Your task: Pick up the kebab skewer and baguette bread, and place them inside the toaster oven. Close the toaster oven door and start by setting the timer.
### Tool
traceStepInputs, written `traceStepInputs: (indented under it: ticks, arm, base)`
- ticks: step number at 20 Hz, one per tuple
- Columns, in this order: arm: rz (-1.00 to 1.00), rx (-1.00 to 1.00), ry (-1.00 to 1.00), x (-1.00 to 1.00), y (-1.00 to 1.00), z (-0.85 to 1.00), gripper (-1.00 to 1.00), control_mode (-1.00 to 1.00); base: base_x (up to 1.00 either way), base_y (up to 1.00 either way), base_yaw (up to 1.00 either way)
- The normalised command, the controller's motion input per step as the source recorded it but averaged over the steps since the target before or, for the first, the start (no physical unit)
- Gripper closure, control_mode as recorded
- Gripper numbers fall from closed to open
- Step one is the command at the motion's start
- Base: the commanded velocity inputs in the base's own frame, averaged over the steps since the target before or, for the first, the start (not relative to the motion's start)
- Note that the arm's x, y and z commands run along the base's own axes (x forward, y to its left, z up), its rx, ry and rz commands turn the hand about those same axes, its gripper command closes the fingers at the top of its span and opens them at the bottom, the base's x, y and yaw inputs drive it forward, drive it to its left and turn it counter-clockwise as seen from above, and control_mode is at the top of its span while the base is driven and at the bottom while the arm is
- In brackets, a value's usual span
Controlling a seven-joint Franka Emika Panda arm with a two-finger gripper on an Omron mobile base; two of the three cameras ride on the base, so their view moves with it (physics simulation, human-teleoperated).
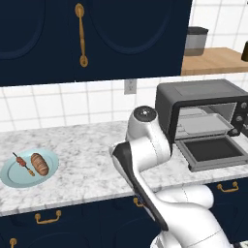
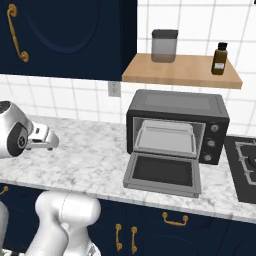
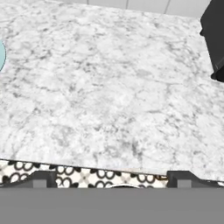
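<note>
Kebab skewer (image 1: pixel 23 163): lies on the left half of a pale blue plate (image 1: pixel 48 176), far left on the marble counter (image 1: pixel 87 145), well apart from the oven.
Skewer, handling: judged light and stiff along the stick, with lumpy chunks that could turn under a pinch. Best taken across the chunk-laden middle, fingers set crosswise to the stick; the bare ends look too thin to hold securely.
Baguette bread (image 1: pixel 39 163): on the same plate, just beside the skewer to its right, lying roughly parallel to it.
Baguette, handling: judged light, firm-crusted, slightly yielding, not slippery. Take across the short width at mid-length.
Toaster oven (image 2: pixel 177 125): at the right on the counter, against the tiled wall, with a tray inside.
Toaster oven door (image 2: pixel 164 173): dropped fully down, lying flat toward the near edge.
Gripper (image 3: pixel 111 178): fingers spread wide, pinching nothing, over bare marble between plate and oven, near the counter's front edge.
Hidden or cut off: in the hand view the plate is a mere sliver at the left edge and the oven a dark corner at the right. From the right base camera, the wrist shows only in part.
Hard to make out: individual meat chunks, the stick's ends, and whether skewer and loaf touch.
Oven knobs (image 2: pixel 214 128): small; their markings are illegible.
</note>
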Motion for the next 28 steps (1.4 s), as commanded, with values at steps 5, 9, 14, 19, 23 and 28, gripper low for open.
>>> traceStepInputs:
  ticks: [5, 9, 14, 19, 23, 28]
  arm:
    - [0.07, 0.04, 0.00, 0.01, 1.00, -0.09, -1.00, -1.00]
    - [0.31, 0.06, 0.06, 0.20, 0.98, -0.01, -1.00, -1.00]
    - [0.33, 0.05, 0.16, 0.62, 0.95, -0.04, -1.00, -1.00]
    - [0.23, 0.00, 0.09, 0.55, 0.85, -0.20, -1.00, -1.00]
    - [0.00, -0.07, 0.17, 0.60, 0.62, -0.01, -1.00, -1.00]
    - [0.00, -0.19, 0.08, 0.16, 0.65, -0.35, -1.00, -1.00]
  base:
    - [0.00, 0.00, 0.00]
    - [0.00, 0.00, 0.00]
    - [0.00, 0.00, 0.00]
    - [0.00, 0.00, 0.00]
    - [0.00, 0.00, 0.00]
    - [0.00, 0.00, 0.00]
